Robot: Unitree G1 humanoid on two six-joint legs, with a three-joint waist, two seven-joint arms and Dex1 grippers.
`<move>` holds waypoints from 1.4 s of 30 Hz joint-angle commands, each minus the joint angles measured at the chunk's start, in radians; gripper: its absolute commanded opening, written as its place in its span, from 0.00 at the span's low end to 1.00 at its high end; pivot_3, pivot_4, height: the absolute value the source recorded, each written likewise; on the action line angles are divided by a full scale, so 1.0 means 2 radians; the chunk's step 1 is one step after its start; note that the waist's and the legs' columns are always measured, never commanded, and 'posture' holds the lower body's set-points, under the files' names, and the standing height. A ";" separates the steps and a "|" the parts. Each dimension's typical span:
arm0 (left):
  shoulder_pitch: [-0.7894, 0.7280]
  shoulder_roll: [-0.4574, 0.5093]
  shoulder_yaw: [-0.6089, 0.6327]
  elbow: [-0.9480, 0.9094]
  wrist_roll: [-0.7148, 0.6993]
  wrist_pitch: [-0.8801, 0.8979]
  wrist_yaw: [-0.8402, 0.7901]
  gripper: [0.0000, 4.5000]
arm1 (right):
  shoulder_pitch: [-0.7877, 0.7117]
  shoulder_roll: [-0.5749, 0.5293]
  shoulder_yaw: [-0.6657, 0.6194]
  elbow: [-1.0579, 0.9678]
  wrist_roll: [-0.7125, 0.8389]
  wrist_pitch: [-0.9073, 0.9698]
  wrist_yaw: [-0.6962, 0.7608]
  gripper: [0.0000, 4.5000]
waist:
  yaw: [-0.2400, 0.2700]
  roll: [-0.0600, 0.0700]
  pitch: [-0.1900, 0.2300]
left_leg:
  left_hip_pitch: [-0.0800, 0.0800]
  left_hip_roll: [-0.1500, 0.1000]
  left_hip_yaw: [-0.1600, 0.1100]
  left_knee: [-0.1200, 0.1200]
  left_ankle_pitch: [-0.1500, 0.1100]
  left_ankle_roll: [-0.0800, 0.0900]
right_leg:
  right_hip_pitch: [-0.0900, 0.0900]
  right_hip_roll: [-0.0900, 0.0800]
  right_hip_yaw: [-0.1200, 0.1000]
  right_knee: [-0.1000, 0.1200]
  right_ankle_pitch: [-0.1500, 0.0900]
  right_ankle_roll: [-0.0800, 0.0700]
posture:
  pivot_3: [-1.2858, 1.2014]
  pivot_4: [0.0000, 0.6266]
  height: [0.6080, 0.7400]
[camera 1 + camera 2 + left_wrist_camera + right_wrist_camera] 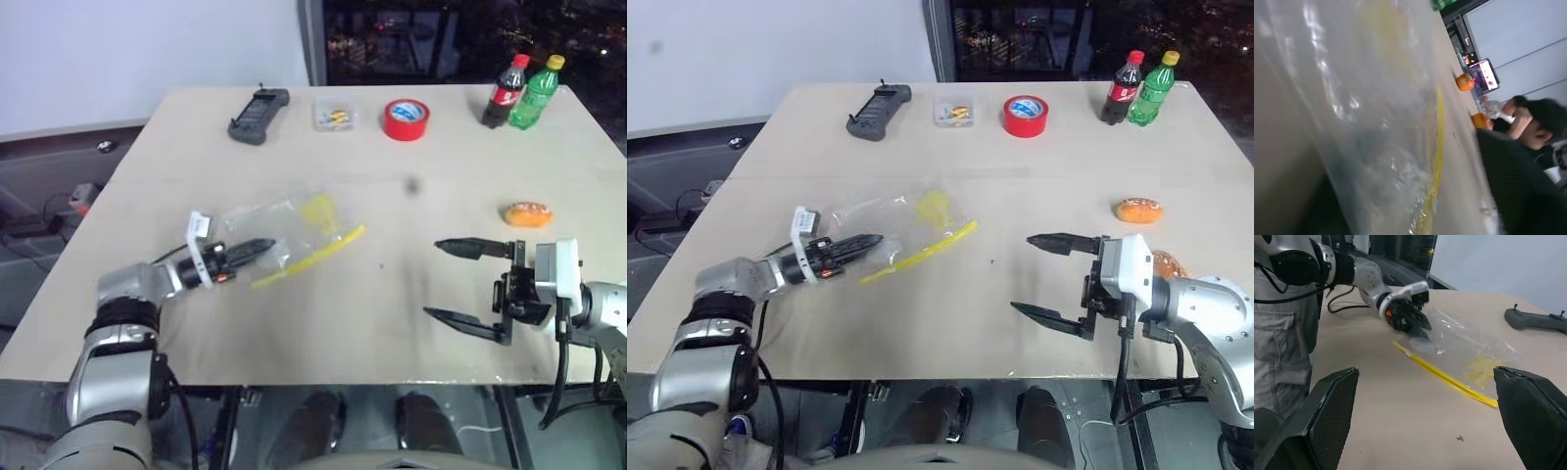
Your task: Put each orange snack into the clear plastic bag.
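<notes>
Clear plastic bag (284, 230) lies flat at centre-left, yellow seal strip toward centre. One orange snack (528, 213) sits at right; a second (1168, 262), apparently partly hidden, lower right.

A pale wooden counter (323, 323) filled the middle of the room. Behind it stood a plain white wall (147, 49), and beside that a dark window (441, 39) showed scattered city lights. Off the counter's left edge the grey floor (39, 186) carried a few loose cables (29, 227).
</notes>
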 commanded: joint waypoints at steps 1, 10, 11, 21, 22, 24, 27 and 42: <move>-0.003 -0.012 -0.010 0.024 0.014 0.032 0.014 0.32 | 0.001 -0.002 -0.009 -0.021 0.001 -0.007 -0.008 1.00 | 0.000 0.000 0.000 | 0.000 0.000 0.000 0.000 0.000 0.000 | 0.000 0.000 0.000 0.000 0.000 0.000 | 0.52 0.24 1.00; -0.003 -0.025 0.064 -0.085 -0.086 0.204 0.030 0.01 | -0.006 0.014 0.051 -0.027 -0.159 -0.071 -0.080 1.00 | -0.001 0.001 -0.002 | 0.001 0.000 0.000 0.000 0.000 -0.001 | 0.000 0.001 0.000 0.001 0.000 0.000 | 0.52 0.24 1.00; -0.003 -0.033 0.083 -0.109 -0.103 0.227 0.050 0.01 | -0.012 0.018 0.071 -0.024 -0.203 -0.074 -0.105 1.00 | -0.002 0.001 -0.001 | 0.000 0.000 0.000 0.000 0.001 -0.001 | -0.001 0.001 0.000 0.001 0.000 0.000 | 0.52 0.24 1.00; -0.014 -0.112 0.235 -0.254 -0.204 0.352 0.233 0.01 | -0.171 0.108 0.227 0.114 -0.476 -0.124 -0.249 1.00 | -0.015 -0.004 0.001 | -0.002 0.001 0.000 0.000 0.002 -0.004 | -0.003 0.002 0.001 0.001 0.000 0.000 | 0.52 0.24 1.00; -0.014 -0.114 0.239 -0.260 -0.216 0.353 0.246 0.01 | -0.188 0.117 0.235 0.132 -0.493 -0.131 -0.262 1.00 | -0.015 -0.004 0.001 | -0.002 0.001 0.000 0.000 0.002 -0.004 | -0.003 0.002 0.001 0.001 0.000 0.000 | 0.52 0.24 1.00; -0.017 -0.117 0.243 -0.265 -0.241 0.353 0.269 0.01 | -0.217 0.134 0.248 0.169 -0.520 -0.148 -0.282 1.00 | -0.015 -0.004 0.001 | -0.002 0.001 0.000 0.000 0.002 -0.004 | -0.004 0.002 0.001 0.001 0.000 0.000 | 0.52 0.24 1.00; -0.016 -0.115 0.242 -0.272 -0.274 0.353 0.296 0.01 | -0.246 0.151 0.261 0.216 -0.547 -0.172 -0.307 1.00 | -0.015 -0.004 0.001 | -0.002 0.001 0.000 0.000 0.002 -0.004 | -0.004 0.002 0.001 0.001 0.000 0.000 | 0.52 0.24 1.00; 0.008 -0.109 0.232 -0.338 -0.358 0.331 0.383 0.00 | -0.277 0.168 0.242 0.288 -0.522 -0.215 -0.306 0.01 | -0.017 -0.005 0.001 | -0.002 0.001 0.000 0.000 0.002 -0.004 | -0.004 0.003 0.001 0.001 0.000 -0.001 | 0.52 0.24 1.00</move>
